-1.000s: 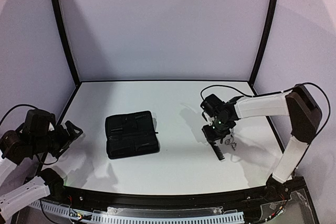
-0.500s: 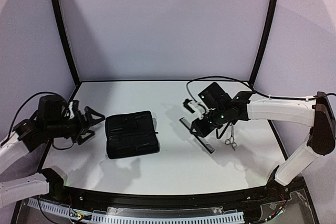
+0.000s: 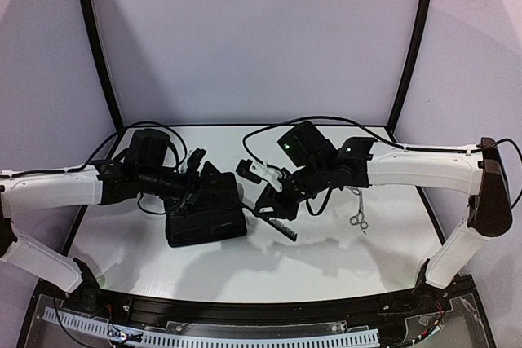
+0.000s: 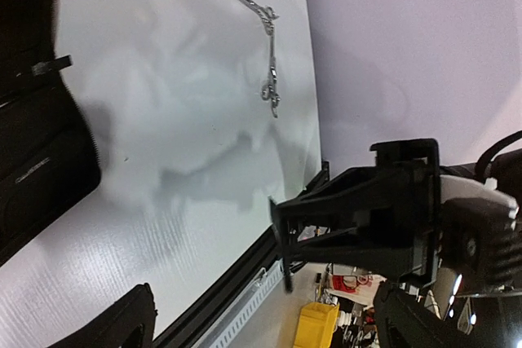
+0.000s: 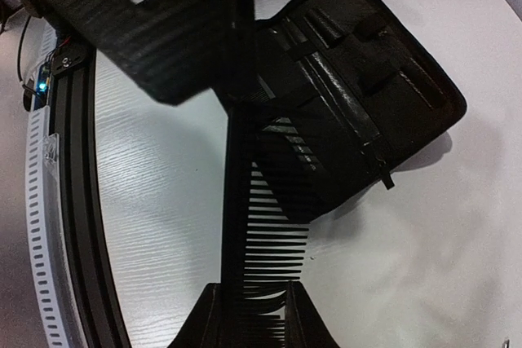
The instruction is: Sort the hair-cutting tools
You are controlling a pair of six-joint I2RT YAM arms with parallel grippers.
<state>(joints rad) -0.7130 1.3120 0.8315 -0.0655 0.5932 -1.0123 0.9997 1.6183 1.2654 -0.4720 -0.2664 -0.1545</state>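
The right tool (image 3: 272, 195), clenched on a comb (image 3: 278, 222), now holds it just beside the case (image 3: 205, 224), with the scissors (image 3: 358, 219) left well behind on the table (image 3: 326, 270), and the left tool (image 3: 198, 174), released, now hovers over the case; stowing looks imminent.

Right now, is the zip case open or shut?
Open: the case lies spread flat, inner straps and pockets showing in the right wrist view.

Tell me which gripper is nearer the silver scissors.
Right. The right gripper, holding a comb, sits left of the scissors; the left gripper hangs farther left, over the black case.
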